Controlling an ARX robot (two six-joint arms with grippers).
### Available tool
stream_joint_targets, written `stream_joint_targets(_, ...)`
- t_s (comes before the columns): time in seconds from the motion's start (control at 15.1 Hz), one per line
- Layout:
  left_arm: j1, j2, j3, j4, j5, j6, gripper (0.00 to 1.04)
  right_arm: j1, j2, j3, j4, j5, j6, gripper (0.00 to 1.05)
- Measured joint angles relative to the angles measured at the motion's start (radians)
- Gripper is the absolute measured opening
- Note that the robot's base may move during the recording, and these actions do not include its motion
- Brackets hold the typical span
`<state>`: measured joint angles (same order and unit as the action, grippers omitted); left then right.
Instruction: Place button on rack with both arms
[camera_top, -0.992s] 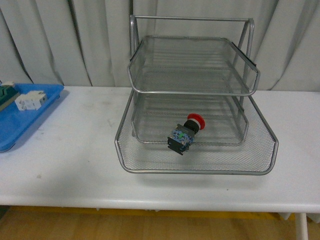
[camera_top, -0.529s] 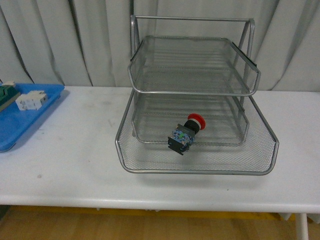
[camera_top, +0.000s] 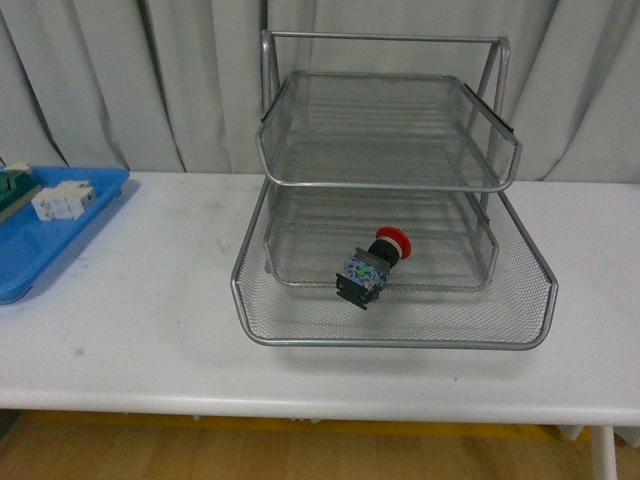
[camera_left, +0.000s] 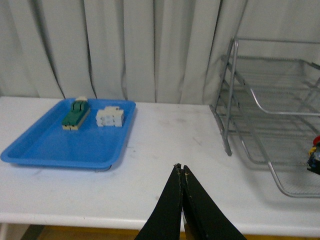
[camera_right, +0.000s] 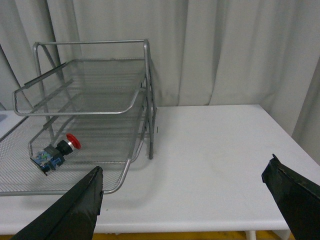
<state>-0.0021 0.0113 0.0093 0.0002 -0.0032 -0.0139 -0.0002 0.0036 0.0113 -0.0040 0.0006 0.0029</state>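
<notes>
The button (camera_top: 372, 264), red cap and dark body, lies on its side in the bottom tier of the silver wire rack (camera_top: 390, 335). It also shows in the right wrist view (camera_right: 55, 151) inside the rack (camera_right: 85, 110). In the left wrist view only its edge (camera_left: 315, 155) shows in the rack (camera_left: 250, 95). My left gripper (camera_left: 181, 170) is shut and empty, near the table's front edge between the blue tray and the rack. My right gripper (camera_right: 185, 180) is wide open and empty, over the bare table beside the rack. Neither arm shows in the front view.
A flat blue tray (camera_top: 40, 250) at the table's left holds a white block (camera_top: 60, 200) and a green-and-cream switch (camera_top: 12, 190); both show in the left wrist view (camera_left: 110, 117) (camera_left: 76, 113). Grey curtains hang behind the white table (camera_top: 150, 320).
</notes>
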Motion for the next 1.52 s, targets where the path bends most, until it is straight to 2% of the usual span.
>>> stream_joint_targets(0.66,0.000,-0.003,0.000,-0.004,0.003,-0.001,0.03,0.000,0.000,0.000,0.000,0.000,0.000,0.98)
stream_joint_targets(0.73,0.000,-0.003,0.000,-0.004,0.003,0.000,0.15,0.000,0.000,0.000,0.000,0.000,0.000,0.98)
stream_joint_targets(0.79,0.000,-0.003,0.000,-0.004,0.003,0.000,0.27,-0.013,0.028,0.020,-0.086,0.018,0.037,0.98)
stream_joint_targets(0.86,0.000,-0.003,0.000,-0.003,0.003,0.000,0.42,-0.130,0.117,0.021,-0.019,-0.047,0.064,0.98)
stream_joint_targets(0.93,0.000,-0.003,0.000,-0.004,0.004,0.000,0.56,-0.232,0.270,0.047,0.140,-0.094,0.098,0.98)
stream_joint_targets(0.99,0.000,-0.003,0.000,-0.003,0.003,0.000,0.69,-0.229,0.468,0.099,0.322,-0.087,0.122,0.98)
stream_joint_targets(1.06,0.000,-0.003,0.000,-0.003,0.003,0.000,0.81,-0.184,0.694,0.181,0.493,-0.070,0.153,0.98)
stream_joint_targets(1.12,0.000,-0.003,0.000,-0.004,0.003,0.000,0.96,-0.126,0.953,0.312,0.597,-0.026,0.193,0.98)
stream_joint_targets(1.19,0.000,-0.003,0.000,-0.004,0.003,0.001,0.99,-0.063,1.158,0.443,0.545,0.021,0.230,0.98)
stream_joint_targets(1.32,0.000,-0.003,0.000,-0.003,0.003,0.001,0.97,-0.008,1.290,0.518,0.511,0.037,0.249,0.91)
stream_joint_targets(1.46,0.000,-0.003,0.000,-0.004,0.003,0.001,0.98,0.099,1.484,0.640,0.418,0.056,0.283,0.75)
stream_joint_targets(1.52,0.000,-0.003,0.000,-0.004,0.003,0.000,0.98,0.173,1.585,0.727,0.360,0.059,0.300,0.62)
